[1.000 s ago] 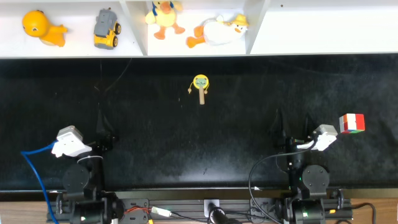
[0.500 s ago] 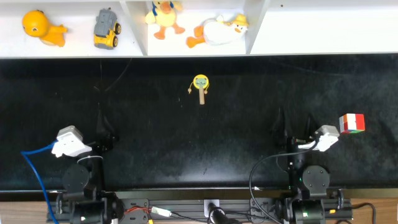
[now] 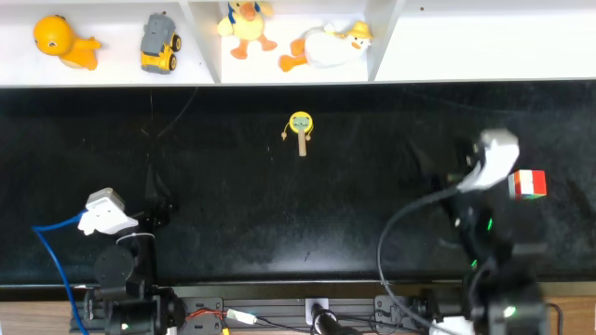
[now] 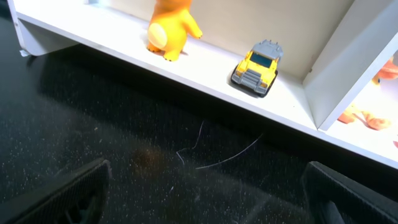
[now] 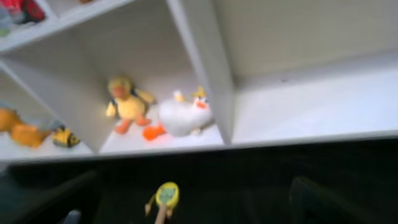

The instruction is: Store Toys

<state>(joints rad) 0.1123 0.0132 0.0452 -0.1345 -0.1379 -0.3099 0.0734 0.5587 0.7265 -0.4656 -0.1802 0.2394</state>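
Logging toy positions first: we find the rattle [image 3: 301, 130] lying on the desk [image 3: 279, 214], midway along it and near the back edge, in front of the shelf [image 3: 484, 42]. Its handle points toward the front edge. The cube [image 3: 527, 183] sits near the right edge, well apart from the rattle.

Shelf, left compartment: orange toy [image 3: 63, 41] and truck [image 3: 159, 43], side by side, not touching. Middle compartment: yellow duck [image 3: 246, 26], sitting upright, and white duck [image 3: 326, 46] just beside it.

We note the left gripper [image 4: 211, 193] over the desk's left part, fingers apart, nothing between them, facing the left compartment. We note the right gripper [image 5: 193, 205] with fingers likewise apart and holding nothing; it faces the shelf, toward the middle compartment and the rattle. From above, the right arm's wrist shows just beside the cube; we cannot tell whether they touch.
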